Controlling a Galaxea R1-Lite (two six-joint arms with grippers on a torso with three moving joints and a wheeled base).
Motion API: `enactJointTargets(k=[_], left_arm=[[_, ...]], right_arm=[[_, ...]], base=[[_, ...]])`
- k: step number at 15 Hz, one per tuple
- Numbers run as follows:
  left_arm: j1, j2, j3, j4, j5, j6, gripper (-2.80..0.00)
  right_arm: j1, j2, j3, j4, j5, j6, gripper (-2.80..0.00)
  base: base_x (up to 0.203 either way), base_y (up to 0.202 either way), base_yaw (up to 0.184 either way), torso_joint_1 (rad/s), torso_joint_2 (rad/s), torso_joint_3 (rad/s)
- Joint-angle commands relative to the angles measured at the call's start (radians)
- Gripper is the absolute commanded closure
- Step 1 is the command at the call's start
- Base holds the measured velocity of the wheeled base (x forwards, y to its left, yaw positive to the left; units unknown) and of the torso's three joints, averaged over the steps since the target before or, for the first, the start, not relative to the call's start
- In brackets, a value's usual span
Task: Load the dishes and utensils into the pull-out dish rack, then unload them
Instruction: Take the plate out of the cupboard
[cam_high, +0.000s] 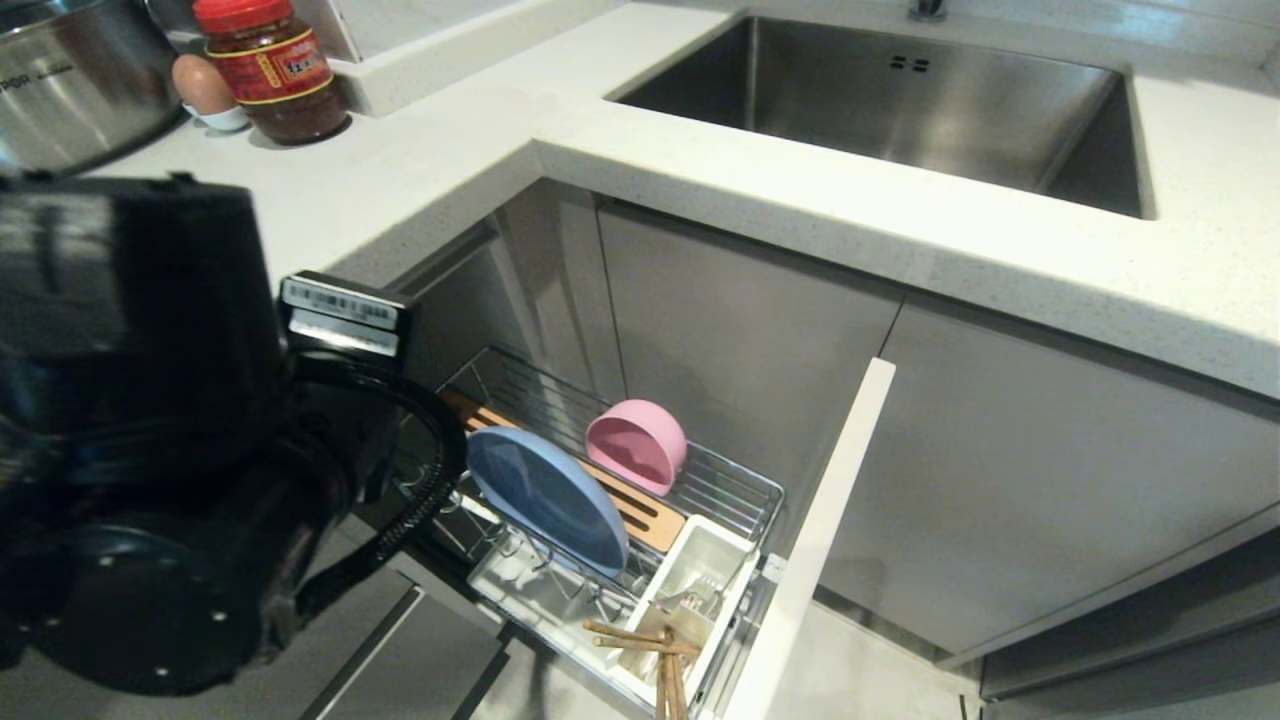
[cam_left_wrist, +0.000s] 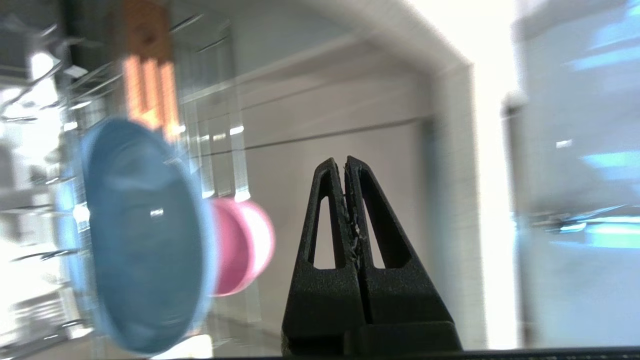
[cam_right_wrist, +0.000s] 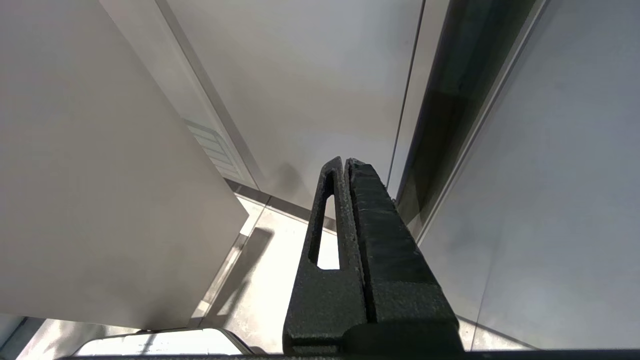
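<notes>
The pull-out dish rack (cam_high: 745, 490) stands drawn out below the counter; nearest me the chopsticks (cam_high: 668, 668) poke from its white utensil cup (cam_high: 700, 570), then the blue plate (cam_high: 545, 497) upright in the prongs, the pink bowl (cam_high: 637, 444) on edge behind; my left gripper (cam_left_wrist: 345, 162) is clenched on nothing beside the plate; my right gripper (cam_right_wrist: 345, 162), parked, is pressed closed too. To unload, I judge I must reopen and take the plate's rim squarely.
</notes>
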Motion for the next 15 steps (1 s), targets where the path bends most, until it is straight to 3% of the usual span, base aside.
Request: enactJointTargets(k=[1, 3, 4, 7, 10, 12, 15], left_arm=[[0.006, -0.142, -0.028, -0.003, -0.009, 0.044, 0.0], [0.05, -0.226, -0.059, -0.004, -0.07, 0.13, 0.0], [0.097, -0.27, -0.068, -0.004, -0.134, 0.176, 0.0], [0.231, -0.424, -0.084, 0.0, -0.418, 0.328, 0.0], [0.392, -0.557, -0.078, 0.003, -0.625, 0.501, 0.0], [0.47, -0.649, -0.056, 0.003, -0.759, 0.559, 0.0], [0.674, -0.807, -0.034, 0.074, -1.051, 0.625, 0.0]], right_arm=[[0.0, -0.004, 0.0, 0.0, 0.0, 0.001, 0.0], [0.0, -0.004, 0.0, 0.0, 0.0, 0.001, 0.0], [0.0, -0.004, 0.0, 0.0, 0.0, 0.001, 0.0], [0.0, -0.004, 0.0, 0.0, 0.0, 0.001, 0.0], [0.0, -0.004, 0.0, 0.0, 0.0, 0.001, 0.0], [0.0, -0.004, 0.0, 0.0, 0.0, 0.001, 0.0], [0.0, -0.004, 0.0, 0.0, 0.0, 0.001, 0.0]], base=[[0.0, 0.0, 0.0, 0.0, 0.0, 0.0], [0.0, 0.0, 0.0, 0.0, 0.0, 0.0], [0.0, 0.0, 0.0, 0.0, 0.0, 0.0], [0.0, 0.0, 0.0, 0.0, 0.0, 0.0], [0.0, 0.0, 0.0, 0.0, 0.0, 0.0], [0.0, 0.0, 0.0, 0.0, 0.0, 0.0], [0.0, 0.0, 0.0, 0.0, 0.0, 0.0]])
